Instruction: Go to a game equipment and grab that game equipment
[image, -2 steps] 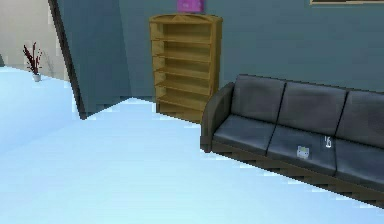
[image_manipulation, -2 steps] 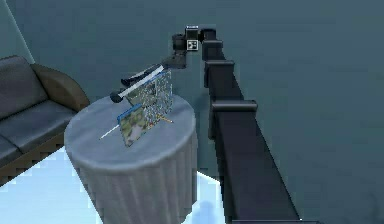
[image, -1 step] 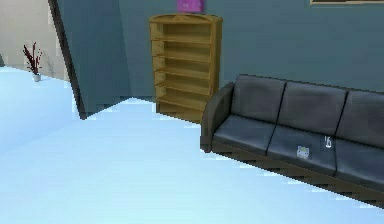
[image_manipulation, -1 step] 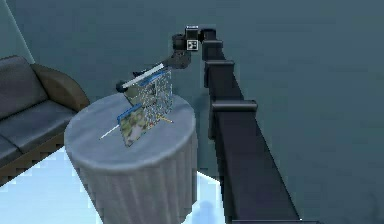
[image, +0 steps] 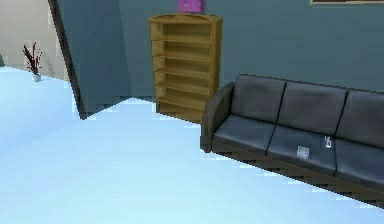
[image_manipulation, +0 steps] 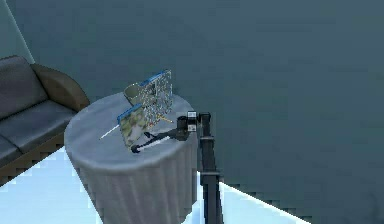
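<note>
**Task item, location.** In the arm side view a pale strip (image_manipulation: 108, 131) lies flat on the left of the round table (image_manipulation: 130, 190). Just right of it stand two flat patterned panels, both tilted: the lower panel (image_manipulation: 138, 122) towards the table's front and the upper panel (image_manipulation: 150, 92) behind it. No shape here confirms game equipment. The panels are judged the likelier candidates.

**Handling.** The panels are judged thin, stiff and light, with smooth faces that may slip. A leaning panel is likely to tip at a light push. Take hold across a thin edge near an upper corner, not on the broad face.

**Gripper.** The gripper (image_manipulation: 142, 146) lies at the lower panel's base, fingers pointing left. Whether it touches the panel, or holds anything, cannot be told. The arm (image_manipulation: 207, 170) rises along the table's right side.

**Clearance.** A dark sofa (image_manipulation: 35, 105) stands near the table's left. The table rim curves away just below the fingers. To the right there is a bare wall (image_manipulation: 300, 80). The forward view shows a potted plant (image: 33, 60) and then a wooden bookshelf (image: 185, 65), with open floor (image: 110, 160) in front of them.
</note>
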